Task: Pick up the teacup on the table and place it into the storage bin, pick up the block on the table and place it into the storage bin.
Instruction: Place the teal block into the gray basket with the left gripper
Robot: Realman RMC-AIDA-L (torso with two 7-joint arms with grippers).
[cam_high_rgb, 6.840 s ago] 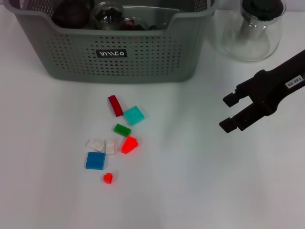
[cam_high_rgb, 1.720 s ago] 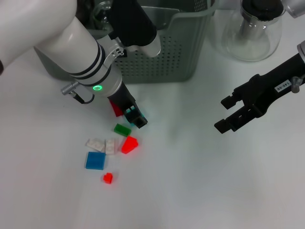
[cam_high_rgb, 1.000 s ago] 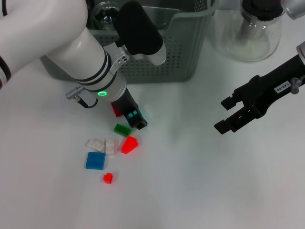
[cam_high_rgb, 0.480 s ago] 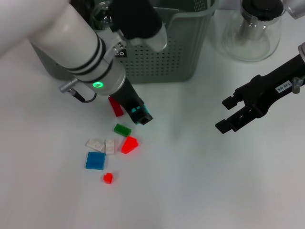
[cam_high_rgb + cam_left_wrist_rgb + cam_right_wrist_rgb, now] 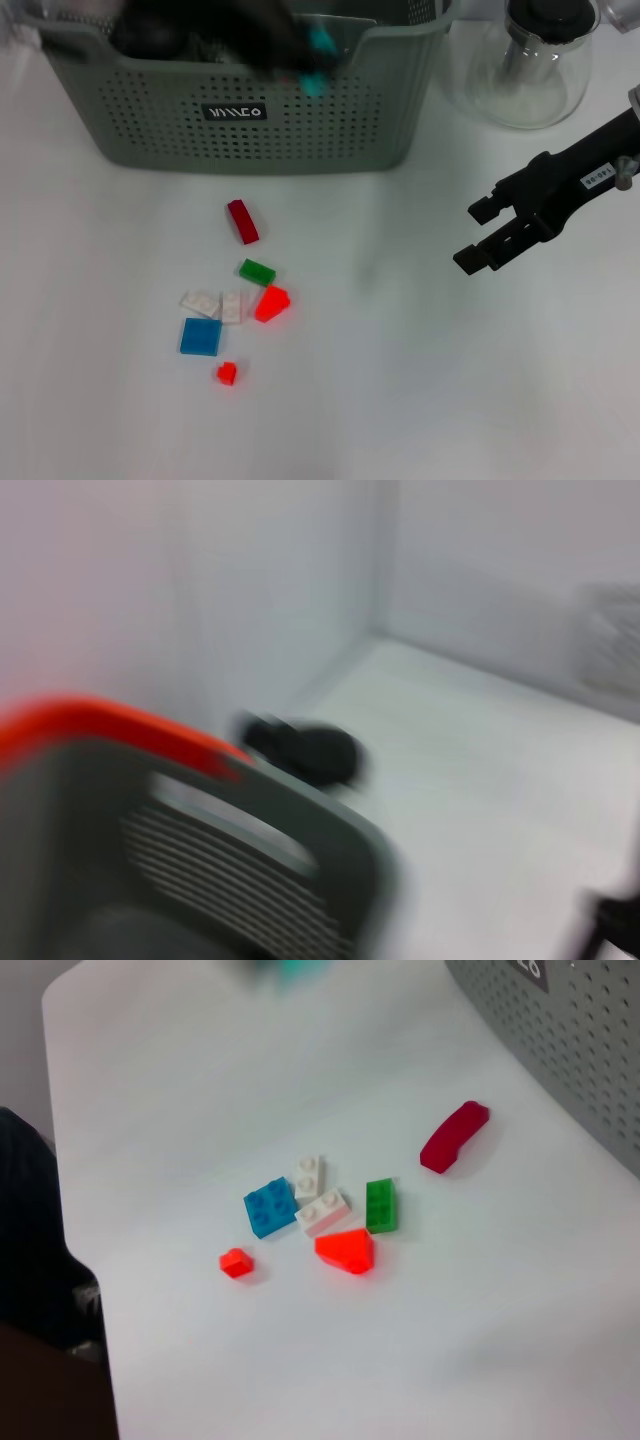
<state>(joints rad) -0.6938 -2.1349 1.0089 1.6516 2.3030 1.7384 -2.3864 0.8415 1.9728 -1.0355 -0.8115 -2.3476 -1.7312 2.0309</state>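
Over the storage bin – a motion-blurred left gripper, holding a teal block just above the front rim; grip itself too blurred to judge beyond that. On the table in front of the bin: dark red block, green block, orange-red wedge, two white blocks, blue block, small red block. Right gripper apart from them, over the table near the glass teapot – fingers spread, nothing between.
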